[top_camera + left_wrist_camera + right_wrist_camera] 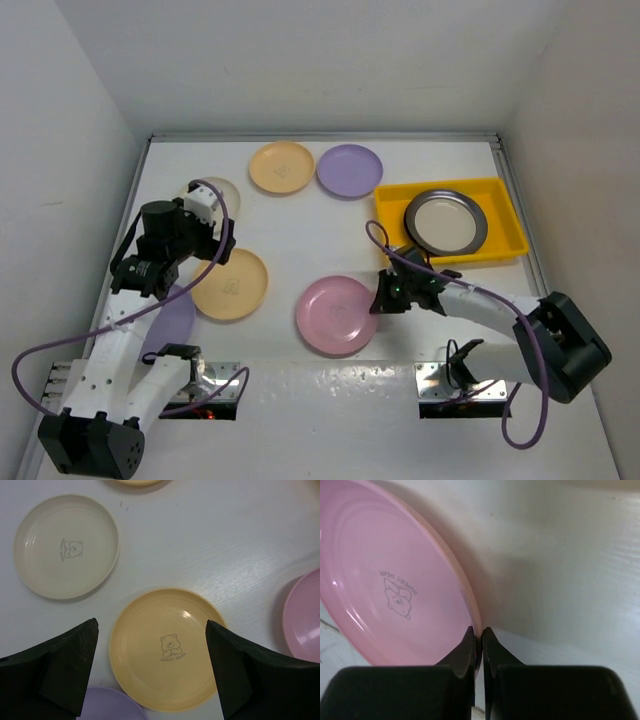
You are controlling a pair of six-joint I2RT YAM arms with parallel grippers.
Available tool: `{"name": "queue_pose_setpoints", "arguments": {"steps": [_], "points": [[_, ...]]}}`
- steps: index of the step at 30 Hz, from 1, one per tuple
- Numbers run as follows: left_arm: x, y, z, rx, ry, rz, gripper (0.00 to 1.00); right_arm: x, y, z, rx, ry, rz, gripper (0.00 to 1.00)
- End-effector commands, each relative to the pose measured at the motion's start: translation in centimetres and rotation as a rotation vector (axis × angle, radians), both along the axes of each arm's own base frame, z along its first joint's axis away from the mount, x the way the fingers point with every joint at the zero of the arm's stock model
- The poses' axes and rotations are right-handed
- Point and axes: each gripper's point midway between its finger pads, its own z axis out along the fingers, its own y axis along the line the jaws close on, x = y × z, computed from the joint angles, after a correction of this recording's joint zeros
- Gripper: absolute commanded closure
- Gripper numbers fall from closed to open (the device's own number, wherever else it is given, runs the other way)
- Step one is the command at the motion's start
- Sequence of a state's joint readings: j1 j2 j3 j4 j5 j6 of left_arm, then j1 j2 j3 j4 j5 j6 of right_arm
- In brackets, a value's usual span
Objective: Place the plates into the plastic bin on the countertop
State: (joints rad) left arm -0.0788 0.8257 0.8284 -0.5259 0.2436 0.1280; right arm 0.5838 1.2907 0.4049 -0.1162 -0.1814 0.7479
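Overhead, I see the shallow yellow plastic bin [505, 235] at the right of the glossy white countertop [300, 230], holding one dark-rimmed cream plate [446, 222]. Left wrist view: my left gripper [151, 624] hangs above the round peach plate [167, 650], fingers spread wide. Right wrist view: my right gripper [479, 640] is pinched on the rim of the round pink plate [390, 585], which is outside the bin.

Both the left arm [125, 340] and the right arm [490, 310] are white tubes with chunky black joints. A purple cable [227, 225] loops off each. The fingers [65, 665] are matte black wedges, and the base plates [215, 385] are shiny metal.
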Motion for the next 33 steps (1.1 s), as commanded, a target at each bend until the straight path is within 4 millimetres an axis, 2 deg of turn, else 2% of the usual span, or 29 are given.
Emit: {"name": "queue_pose_setpoints", "arguments": {"steps": [1, 3, 5, 6, 7, 8, 9, 10, 12, 13, 15, 16, 20, 22, 23, 25, 26, 30, 31, 32, 33], "points": [[-0.1, 0.0, 0.6, -0.009, -0.021, 0.012, 0.11, 2.9, 2.7, 5.9, 0.089, -0.173, 0.087, 1.00], [0.0, 0.0, 0.4, -0.008, -0.011, 0.012, 0.11, 4.9, 2.1, 8.6, 0.111, -0.238, 0.031, 1.00], [0.3, 0.0, 0.2, 0.000, -0.004, 0.008, 0.11, 8.1, 0.7, 12.5, 0.139, -0.304, -0.071, 1.00], [0.5, 0.0, 0.2, 0.010, 0.001, 0.002, 0.11, 11.0, -2.9, 13.7, 0.126, -0.317, -0.208, 1.00], [0.7, 0.0, 0.4, 0.010, -0.001, 0.002, 0.11, 11.8, -4.4, 13.8, 0.104, -0.317, -0.248, 1.00], [0.8, 0.0, 0.1, 0.011, 0.010, 0.002, 0.11, 13.2, -7.5, 14.2, 0.074, -0.311, -0.346, 1.00], [1.3, 0.1, 0.0, 0.016, 0.023, 0.010, 0.11, 13.8, -9.1, 14.7, 0.056, -0.302, -0.395, 1.00], [1.6, 0.1, 0.4, 0.016, 0.019, 0.010, 0.11, 14.9, -14.1, 13.9, 0.029, -0.271, -0.546, 1.00], [2.0, 0.1, -0.2, 0.027, 0.051, 0.005, 0.11, 14.6, -16.8, 13.1, -0.001, -0.221, -0.627, 1.00], [2.3, 0.1, -0.1, 0.034, 0.049, 0.001, 0.11, 14.6, -20.0, 12.0, -0.017, -0.184, -0.729, 1.00], [2.3, 0.0, -0.3, 0.030, 0.058, -0.007, 0.11, 14.3, -21.4, 10.9, -0.024, -0.145, -0.765, 1.00], [2.9, 0.0, -0.5, 0.038, 0.064, -0.012, 0.11, 14.3, -23.1, 10.4, -0.029, -0.134, -0.815, 1.00], [4.0, -0.3, -1.0, 0.042, 0.081, -0.027, 0.11, 15.9, -25.2, 9.1, -0.031, -0.156, -0.853, 1.00], [4.7, -0.3, -1.0, 0.050, 0.073, -0.033, 0.11, 16.6, -25.5, 8.9, -0.016, -0.160, -0.840, 1.00], [5.0, -0.3, -1.3, 0.051, 0.085, -0.033, 0.11, 16.9, -25.9, 7.9, -0.018, -0.127, -0.849, 0.93], [5.5, 0.0, -1.4, 0.058, 0.085, -0.029, 0.11, 17.4, -26.6, 7.7, -0.023, -0.118, -0.857, 0.74], [5.8, 0.0, -1.5, 0.058, 0.083, -0.029, 0.11, 17.2, -26.9, 6.8, -0.035, -0.085, -0.866, 0.55], [6.1, -0.2, -1.7, 0.054, 0.095, -0.037, 0.11, 17.2, -28.2, 7.5, -0.119, -0.116, -0.856, 0.19], [6.1, -0.2, -1.7, 0.054, 0.095, -0.037, 0.11, 16.7, -28.3, 7.5, -0.145, -0.104, -0.855, 0.16], [6.0, -0.1, -2.1, 0.059, 0.104, -0.029, 0.11, 16.6, -29.5, 8.3, -0.217, -0.130, -0.879, 0.12], [6.1, 0.4, -2.5, 0.065, 0.114, -0.013, 0.11, 17.2, -28.9, 9.6, -0.244, -0.174, -0.839, 0.10]]}}
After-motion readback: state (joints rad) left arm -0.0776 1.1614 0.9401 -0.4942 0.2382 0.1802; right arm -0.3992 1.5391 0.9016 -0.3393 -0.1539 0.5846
